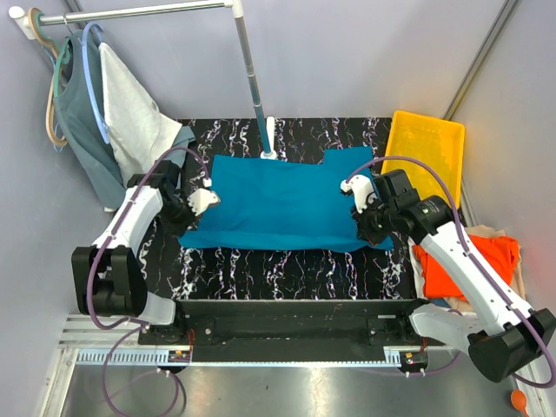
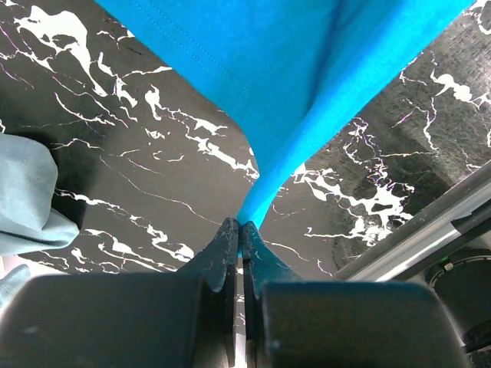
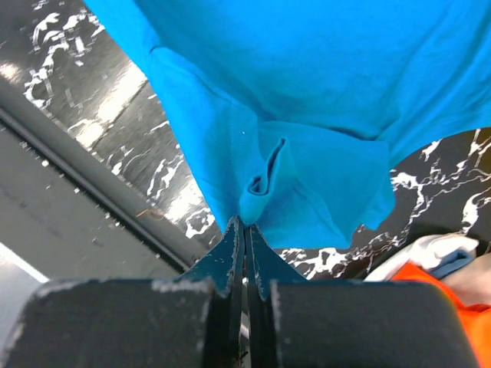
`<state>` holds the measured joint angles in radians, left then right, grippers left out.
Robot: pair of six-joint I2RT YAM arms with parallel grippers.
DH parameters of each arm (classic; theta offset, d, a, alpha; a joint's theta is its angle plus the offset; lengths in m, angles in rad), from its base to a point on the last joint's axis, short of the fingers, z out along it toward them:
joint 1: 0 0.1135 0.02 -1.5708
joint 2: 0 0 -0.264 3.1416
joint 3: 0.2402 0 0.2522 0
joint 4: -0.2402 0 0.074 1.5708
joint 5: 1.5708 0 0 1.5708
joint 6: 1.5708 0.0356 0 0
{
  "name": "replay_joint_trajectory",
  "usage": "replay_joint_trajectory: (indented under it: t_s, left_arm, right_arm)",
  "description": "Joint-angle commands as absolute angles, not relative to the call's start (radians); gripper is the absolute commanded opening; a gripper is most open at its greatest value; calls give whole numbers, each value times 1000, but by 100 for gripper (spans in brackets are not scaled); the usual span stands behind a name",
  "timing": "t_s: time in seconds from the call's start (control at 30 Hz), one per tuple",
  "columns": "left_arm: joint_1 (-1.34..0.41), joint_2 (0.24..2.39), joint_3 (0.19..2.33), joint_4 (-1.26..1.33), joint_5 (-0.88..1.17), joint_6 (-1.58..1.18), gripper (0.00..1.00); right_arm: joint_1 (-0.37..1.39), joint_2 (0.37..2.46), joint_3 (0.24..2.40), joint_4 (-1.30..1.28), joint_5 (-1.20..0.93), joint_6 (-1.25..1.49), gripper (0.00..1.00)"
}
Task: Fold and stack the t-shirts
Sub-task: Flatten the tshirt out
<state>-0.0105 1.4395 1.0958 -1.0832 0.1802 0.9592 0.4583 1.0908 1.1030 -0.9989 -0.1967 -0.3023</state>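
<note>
Left hand, right hand — both pinching teal t-shirt

on the left wrist view the teal shirt runs off the top edge, and the grey-green top is clipped at the left. overhead, the right arm covers part of the orange shirt; the cream shirt beneath it shows only a sliver, its folds unreadable.

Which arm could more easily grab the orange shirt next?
Probably the right: the orange t-shirt lies beside it, far from the left gripper. First the right gripper must release the teal t-shirt.
</note>
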Motion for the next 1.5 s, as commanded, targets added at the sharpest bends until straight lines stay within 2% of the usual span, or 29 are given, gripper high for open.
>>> replay_joint_trajectory:
  t_s: [0.0, 0.7, 1.1, 1.33, 1.47]
  left_arm:
    - [-14, 1397, 1075, -1098, 190, 943, 0]
    - [-14, 1485, 1117, -1075, 110, 888, 0]
    - [-25, 1497, 1114, -1077, 83, 893, 0]
    - [-29, 1578, 1235, -1074, 83, 891, 0]
    - [-32, 1634, 1333, -1077, 83, 896, 0]
  right_arm:
    - [468, 1042, 1163, -1083, -250, -317, 0]
    - [469, 873, 1132, -1261, -295, -422, 0]
    - [469, 821, 1080, -1261, -256, -417, 0]
    - [469, 894, 1114, -1187, -155, -434, 0]
    - [469, 962, 1158, -1132, -27, -463, 0]
